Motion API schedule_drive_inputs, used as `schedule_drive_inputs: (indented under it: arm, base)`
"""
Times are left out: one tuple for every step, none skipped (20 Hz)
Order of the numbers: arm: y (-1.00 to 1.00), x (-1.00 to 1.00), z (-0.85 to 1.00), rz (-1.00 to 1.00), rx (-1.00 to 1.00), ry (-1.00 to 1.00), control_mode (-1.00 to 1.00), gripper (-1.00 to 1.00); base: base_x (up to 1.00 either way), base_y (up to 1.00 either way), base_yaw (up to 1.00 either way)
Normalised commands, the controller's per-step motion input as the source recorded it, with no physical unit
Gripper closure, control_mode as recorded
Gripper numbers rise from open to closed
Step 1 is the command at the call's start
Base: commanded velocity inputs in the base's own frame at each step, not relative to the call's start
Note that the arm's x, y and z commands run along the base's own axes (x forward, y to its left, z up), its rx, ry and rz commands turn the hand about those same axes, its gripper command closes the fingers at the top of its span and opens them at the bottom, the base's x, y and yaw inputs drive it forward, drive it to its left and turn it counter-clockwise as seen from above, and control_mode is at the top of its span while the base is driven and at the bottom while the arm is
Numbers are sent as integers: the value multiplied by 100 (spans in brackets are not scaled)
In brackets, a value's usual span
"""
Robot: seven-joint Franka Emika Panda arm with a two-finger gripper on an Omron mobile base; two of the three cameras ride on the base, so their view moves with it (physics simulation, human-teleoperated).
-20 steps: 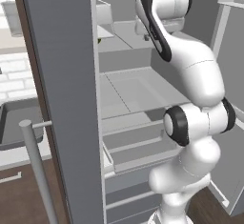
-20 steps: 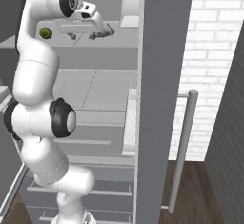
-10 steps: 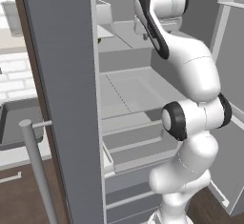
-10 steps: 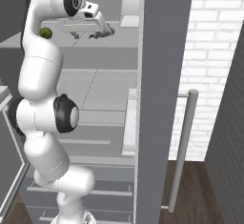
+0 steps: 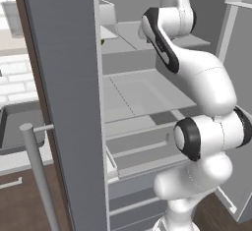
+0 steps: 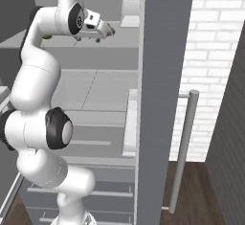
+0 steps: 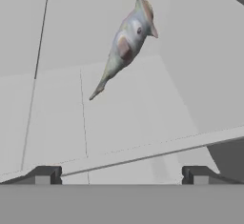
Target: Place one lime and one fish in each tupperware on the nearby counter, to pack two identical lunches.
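A silvery grey fish with pointed fins lies on a pale fridge shelf, ahead of my gripper and clear of it. The gripper's two dark fingertips stand wide apart with nothing between them, so it is open. Seen from the right base, the gripper reaches over the upper shelf inside the open fridge. A small green spot that may be a lime peeks out behind my upper arm. The counter shows at the far left. The tupperware are out of view.
The fridge door stands open at my left with its bar handle. A white box sits on the inner side of the door, beside the top shelf. Lower shelves and drawers lie below. A brick wall is at the right.
My arm has shifted slightly and the gripper has edged a little further along the upper shelf. The jaws have stayed open.
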Motion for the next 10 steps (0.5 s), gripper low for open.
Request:
schedule_drive_inputs:
  arm:
    - [0,28,0,-5,4,-5,-100,-100]
    - [0,29,0,-4,4,0,-100,-100]
    - [0,34,0,-3,2,0,-100,-100]
    - [0,39,0,-3,2,0,-100,-100]
    - [0,45,0,-4,1,0,-100,-100]
    - [-1,49,0,-4,1,0,-100,-100]
    - [-2,51,0,-5,2,0,-100,-100]
    - [0,47,0,-3,3,0,-100,-100]
    - [0,48,0,-3,2,0,-100,-100]
    - [0,51,0,-3,3,0,-100,-100]
  base:
    - [0,0,0]
    - [0,0,0]
    - [0,0,0]
    - [0,0,0]
    - [0,0,0]
    - [0,0,0]
    - [0,0,0]
    - [0,0,0]
    - [0,0,0]
    - [0,0,0]
